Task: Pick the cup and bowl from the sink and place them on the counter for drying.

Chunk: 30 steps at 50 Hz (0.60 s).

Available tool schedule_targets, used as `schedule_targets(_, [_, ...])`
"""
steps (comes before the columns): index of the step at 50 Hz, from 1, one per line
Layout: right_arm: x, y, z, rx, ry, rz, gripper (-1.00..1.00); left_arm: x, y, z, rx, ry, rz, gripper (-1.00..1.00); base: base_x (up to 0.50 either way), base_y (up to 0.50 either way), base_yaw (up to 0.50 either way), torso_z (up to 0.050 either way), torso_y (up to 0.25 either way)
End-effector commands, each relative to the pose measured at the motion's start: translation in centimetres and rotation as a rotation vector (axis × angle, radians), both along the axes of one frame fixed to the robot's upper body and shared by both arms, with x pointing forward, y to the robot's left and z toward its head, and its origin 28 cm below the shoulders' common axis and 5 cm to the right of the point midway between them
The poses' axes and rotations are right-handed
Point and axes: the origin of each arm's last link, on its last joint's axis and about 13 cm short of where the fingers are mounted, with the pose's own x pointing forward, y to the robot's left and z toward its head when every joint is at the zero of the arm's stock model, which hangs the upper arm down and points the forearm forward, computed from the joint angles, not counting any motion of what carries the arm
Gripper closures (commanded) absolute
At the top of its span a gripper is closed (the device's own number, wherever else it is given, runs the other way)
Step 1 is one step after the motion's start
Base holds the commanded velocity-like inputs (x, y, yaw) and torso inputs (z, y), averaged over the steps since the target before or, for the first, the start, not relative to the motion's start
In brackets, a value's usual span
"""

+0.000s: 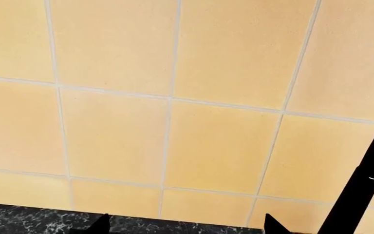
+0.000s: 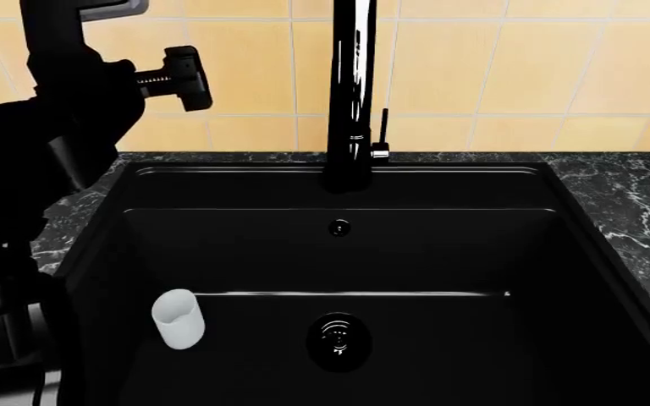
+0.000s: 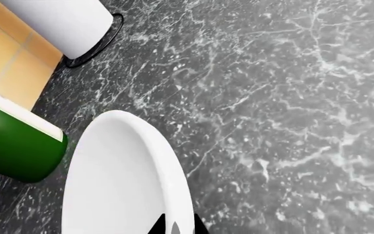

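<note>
The white cup stands in the left part of the black sink, left of the black drain. My left gripper is open and empty. It is raised above the sink's back left corner and faces the tiled wall, with the left arm well above the cup. My right gripper is shut on the rim of the white bowl, holding it over the marble counter. I cannot tell whether the bowl touches the counter. The right arm is outside the head view.
The tall black faucet rises at the back of the sink, and in the left wrist view the faucet is close beside my left gripper. A green container and a white cylinder on a black ring stand by the wall beyond the bowl.
</note>
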Motion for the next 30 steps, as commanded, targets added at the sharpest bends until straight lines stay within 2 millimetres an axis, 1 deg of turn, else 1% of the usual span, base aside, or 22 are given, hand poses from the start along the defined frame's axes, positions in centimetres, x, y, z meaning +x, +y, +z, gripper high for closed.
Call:
schedule_targets(1, [-0.1,0.0,-0.6,0.0,-0.006,0.002,1.0,0.2,-0.1,0.0,-0.012,-0.017,-0.01,-1.0,0.0,0.0,0.0,0.0,0.01])
schedule_targets(5, [-0.2,0.1,-0.6,0.002,-0.014,0.003,1.0,0.2,-0.2,-0.1,-0.013,-0.016,-0.011,-1.0,0.0,0.0,0.0,0.0,0.0])
schedule_targets(6, [-0.3,0.1,-0.6,0.008,-0.023,0.009,-1.0,0.2,-0.2,-0.1,-0.013,-0.016,-0.011,-1.0,0.0,0.0,0.0,0.0,0.0])
schedule_targets(10, [-0.3,0.2,-0.5,0.013,-0.043,0.008,-1.0,0.3,-0.2,-0.1,-0.018,-0.016,-0.011,-1.0,0.0,0.0,0.0,0.0,0.0])
schedule_targets(14, [-0.2,0.3,-0.3,0.003,-0.049,0.007,-1.0,0.8,-0.8,-0.1,-0.018,-0.016,-0.012,-1.0,0.0,0.0,0.0,0.0,0.0])
schedule_targets(18, [-0.2,0.3,0.1,-0.014,-0.057,-0.003,-1.0,0.4,-0.2,-0.1,-0.019,-0.016,-0.01,-1.0,0.0,0.0,0.0,0.0,0.0])
schedule_targets(20, [-0.5,0.2,0.4,-0.056,-0.054,-0.045,-1.0,0.1,0.0,-0.1,-0.02,-0.016,-0.012,-1.0,0.0,0.0,0.0,0.0,0.0])
schedule_targets(24, [-1.3,0.0,1.4,-0.141,-0.057,-0.128,-1.0,0.2,-0.1,-0.3,-0.024,-0.012,-0.011,-1.0,0.0,0.0,0.0,0.0,0.0])
schedule_targets(30, [-1.1,0.2,2.4,-0.179,-0.069,-0.153,-1.0,0.3,-0.2,-0.3,-0.025,-0.013,-0.012,-1.0,0.0,0.0,0.0,0.0,0.0])
